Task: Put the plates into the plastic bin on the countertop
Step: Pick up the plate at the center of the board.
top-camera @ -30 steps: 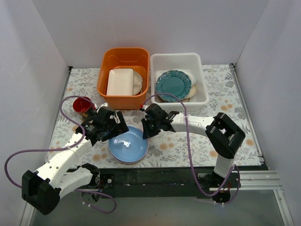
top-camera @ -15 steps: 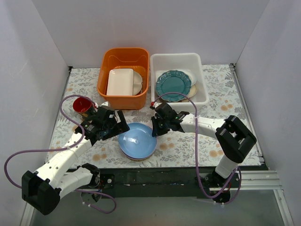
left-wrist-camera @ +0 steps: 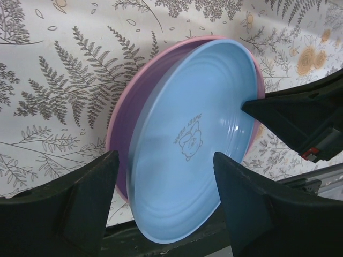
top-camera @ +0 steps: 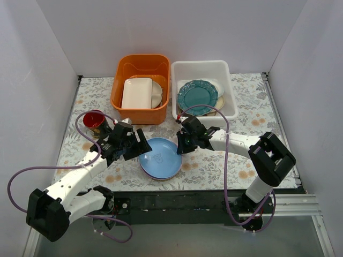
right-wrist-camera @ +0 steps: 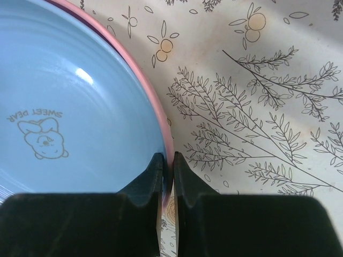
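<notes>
1. Step in hand: picking up the light blue plate (top-camera: 159,156), which lies stacked on a pink plate (left-wrist-camera: 134,91) on the bench (top-camera: 268,107), low in the centre of the overhead frame.
2. The right tool (right-wrist-camera: 168,160) is clamped on the light blue plate's rim. The pink rim runs through the same pinch, so I cannot tell whether it is caught too.
3. The left tool (left-wrist-camera: 165,158) is partly open and closing, its fingers straddling the stack's opposite side; contact is unclear.
4. The plastic bin (top-camera: 203,68) sits in the upper centre-right, already holding a teal scalloped plate (top-camera: 197,96) over others.
5. The next move probably calls for lifting the blue plate free of the pink one, then carrying it up the frame over the bin's near wall.
6. Pose: the right forearm reaches left from a bent elbow, and the left arm stretches diagonally from the lower left.
</notes>
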`<state>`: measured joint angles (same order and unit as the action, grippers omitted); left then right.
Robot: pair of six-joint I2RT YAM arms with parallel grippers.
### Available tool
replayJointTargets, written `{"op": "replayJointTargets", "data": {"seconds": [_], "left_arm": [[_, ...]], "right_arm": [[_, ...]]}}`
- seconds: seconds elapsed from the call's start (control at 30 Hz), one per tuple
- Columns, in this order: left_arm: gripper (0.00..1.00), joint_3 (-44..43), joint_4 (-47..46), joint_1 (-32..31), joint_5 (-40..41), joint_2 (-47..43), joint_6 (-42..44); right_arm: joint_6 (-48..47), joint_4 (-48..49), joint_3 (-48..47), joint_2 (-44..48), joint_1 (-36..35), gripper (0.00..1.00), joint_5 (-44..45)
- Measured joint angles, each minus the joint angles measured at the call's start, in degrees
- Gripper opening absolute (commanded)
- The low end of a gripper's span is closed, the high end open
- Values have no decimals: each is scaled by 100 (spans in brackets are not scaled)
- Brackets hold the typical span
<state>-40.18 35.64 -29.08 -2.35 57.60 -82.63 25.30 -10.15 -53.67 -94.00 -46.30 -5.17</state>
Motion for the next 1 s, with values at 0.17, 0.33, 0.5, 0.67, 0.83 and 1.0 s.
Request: {"op": "replayJointTargets", "data": {"seconds": [0.17,0.33,0.5,0.67,0.83,1.0], "left_arm": [[64,177,-341,0,-289,17,-63],[59,400,-643,11,-483,127,-133],[47,509,-787,11,-619,229,-179],[10,553,-769,15,-610,243,-164],[0,610,-787,37,-708,321,-118],[0,610,-828,37,-761,361,-118]], "right_arm": [[-20,0,0,0,20,6,-22],[-26,7,13,2,50,6,-55],[-44,2,22,9,72,6,-98],[-149,-72,24,37,107,7,-85],[-212,-188,28,83,173,9,-59],[-254,-238,28,118,173,23,-39]]}}
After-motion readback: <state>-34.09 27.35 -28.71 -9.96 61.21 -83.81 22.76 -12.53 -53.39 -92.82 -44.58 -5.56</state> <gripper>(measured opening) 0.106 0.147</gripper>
